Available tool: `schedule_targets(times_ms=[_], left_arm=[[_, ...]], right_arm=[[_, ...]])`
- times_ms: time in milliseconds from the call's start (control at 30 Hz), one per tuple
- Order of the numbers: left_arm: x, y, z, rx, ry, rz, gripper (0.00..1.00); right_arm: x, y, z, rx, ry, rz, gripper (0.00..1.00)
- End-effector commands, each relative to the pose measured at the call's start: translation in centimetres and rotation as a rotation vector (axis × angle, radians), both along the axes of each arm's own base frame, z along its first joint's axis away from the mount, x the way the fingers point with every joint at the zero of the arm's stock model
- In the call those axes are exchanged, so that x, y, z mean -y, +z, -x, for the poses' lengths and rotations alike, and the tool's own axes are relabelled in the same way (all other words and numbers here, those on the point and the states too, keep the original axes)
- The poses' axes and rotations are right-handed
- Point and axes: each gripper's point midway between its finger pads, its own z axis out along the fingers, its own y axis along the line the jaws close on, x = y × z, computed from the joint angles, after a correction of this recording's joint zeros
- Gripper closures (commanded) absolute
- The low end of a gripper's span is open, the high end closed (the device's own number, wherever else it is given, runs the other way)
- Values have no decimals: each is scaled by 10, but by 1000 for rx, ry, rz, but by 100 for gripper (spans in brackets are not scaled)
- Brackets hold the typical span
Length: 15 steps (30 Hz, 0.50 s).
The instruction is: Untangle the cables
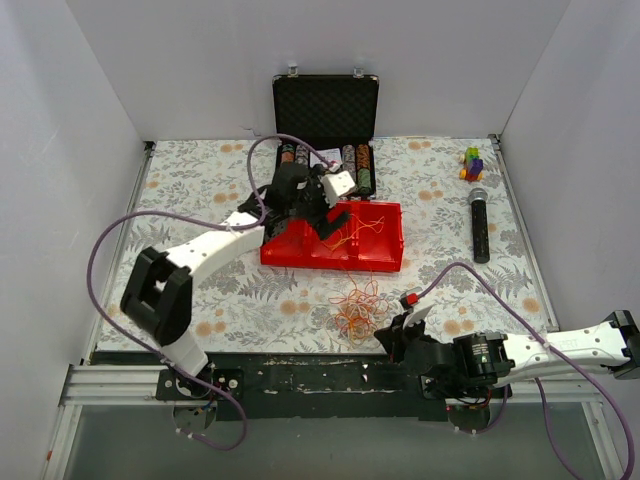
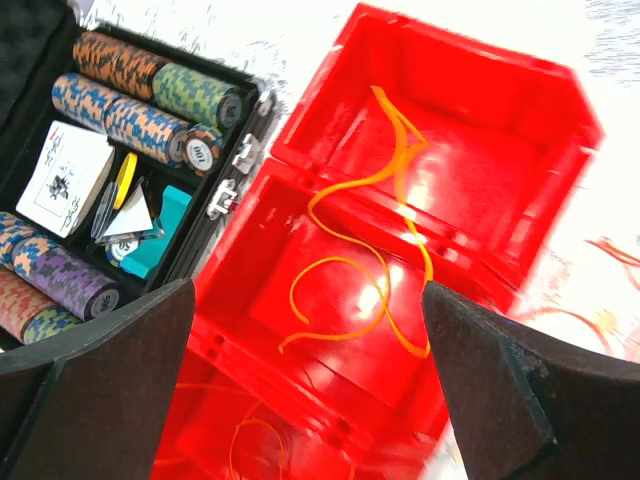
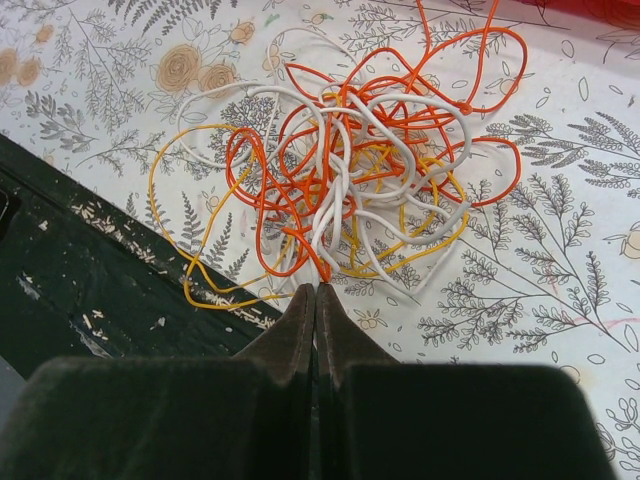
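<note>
The cables (image 1: 358,308) lie as a palm-sized tangle of thin orange, yellow and white wires on the floral cloth, in front of the red tray (image 1: 385,258). In the right wrist view the tangle (image 3: 350,170) lies just ahead of my right gripper (image 3: 317,287), which is shut, with an orange and a white strand running into its tips. In the top view the right gripper (image 1: 398,338) sits at the tangle's near right side. My left gripper (image 1: 322,205) hangs open over the tray (image 2: 480,110), where loose orange-yellow strands (image 2: 335,258) lie between and below its fingers (image 2: 308,290).
An open black case (image 1: 325,100) with poker chips (image 2: 120,100) and cards stands behind the tray. A black microphone (image 1: 480,225) and small toy blocks (image 1: 472,162) lie at the right. The table's dark front rail (image 3: 80,260) runs just beside the tangle.
</note>
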Motion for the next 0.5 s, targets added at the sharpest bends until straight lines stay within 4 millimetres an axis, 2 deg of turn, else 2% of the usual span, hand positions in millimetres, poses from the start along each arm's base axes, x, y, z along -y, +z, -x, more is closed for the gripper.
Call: schedule_targets(times_ms=[0, 67, 100, 133, 233, 333, 400, 467], left_arm=[[-6, 74, 73, 79, -241, 92, 2], [-10, 72, 106, 63, -348, 81, 2], [-12, 65, 124, 51, -413, 63, 2], [-11, 54, 145, 23, -474, 48, 2], [-11, 21, 182, 8, -582, -7, 2], [-9, -6, 191, 1, -588, -33, 2], [-6, -15, 183, 28, -564, -40, 4], [3, -11, 160, 120, -503, -22, 9]], right_arm=[[-9, 20, -2, 25, -7, -63, 99], [-11, 19, -3, 29, -5, -70, 99], [-11, 19, -3, 31, -4, -71, 99], [-13, 19, -2, 32, -1, -74, 99], [-16, 21, -1, 35, 9, -73, 99], [-15, 21, -1, 30, 2, -50, 99], [-12, 20, -2, 21, -10, -35, 99], [-10, 17, -1, 14, -10, -30, 99]])
